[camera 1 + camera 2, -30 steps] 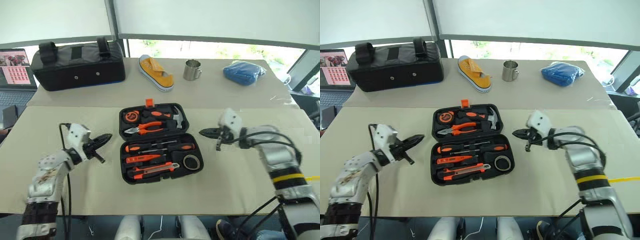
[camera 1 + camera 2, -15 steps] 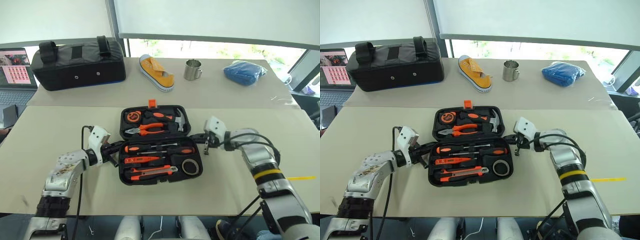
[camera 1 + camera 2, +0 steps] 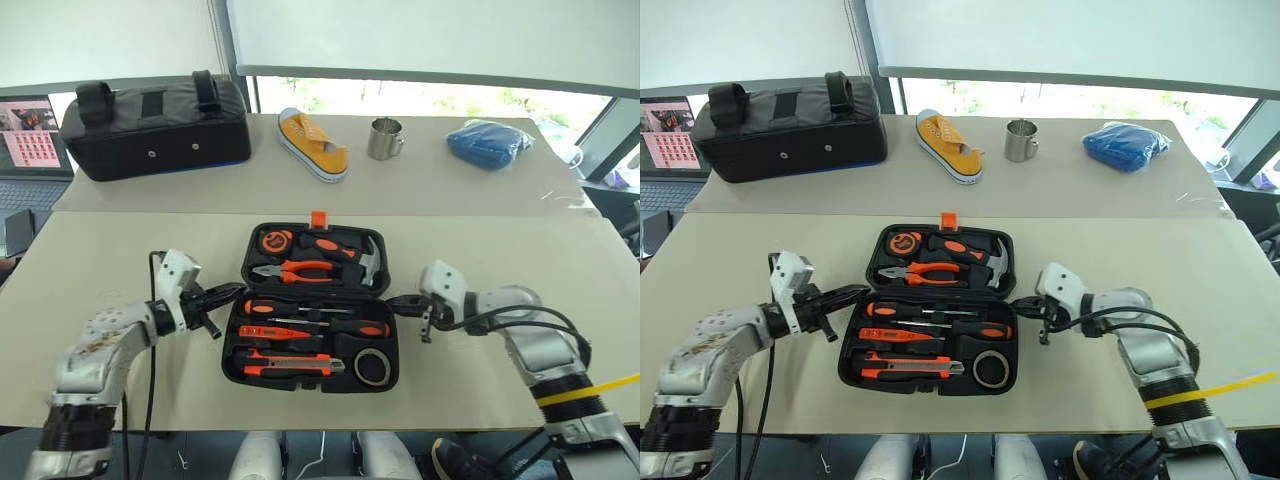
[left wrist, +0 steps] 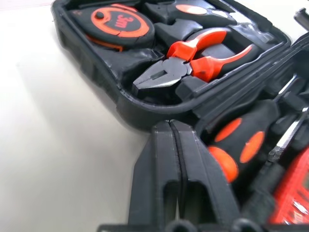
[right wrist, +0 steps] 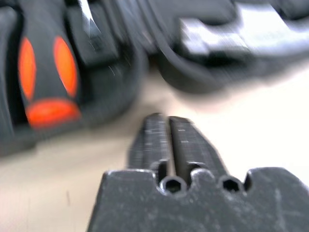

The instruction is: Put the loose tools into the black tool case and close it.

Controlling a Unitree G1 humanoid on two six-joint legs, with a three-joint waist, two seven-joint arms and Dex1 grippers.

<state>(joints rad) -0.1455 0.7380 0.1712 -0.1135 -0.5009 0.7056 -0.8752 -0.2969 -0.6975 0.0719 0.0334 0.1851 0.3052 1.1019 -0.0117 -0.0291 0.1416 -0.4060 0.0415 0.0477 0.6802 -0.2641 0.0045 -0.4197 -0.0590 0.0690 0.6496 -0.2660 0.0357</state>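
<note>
Though blurred, right hand point(image 5: 168, 126) closed

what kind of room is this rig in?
Likely an office or lab test bench: a paper-covered table by a window with roller blinds, and a laptop at the edge.

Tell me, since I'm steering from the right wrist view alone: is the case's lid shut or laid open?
Observer: The black tool case is wide open, its lid half laid back on the table with the orange latch at the far edge.
Operator: Where's the other gripper?
Observer: The left gripper is at the case's opposite side, its tip by the hinge line, fingers shut.
Operator: Is the tape roll in?
Observer: Yes, the dark tape roll sits in the near half's right corner recess.
</note>
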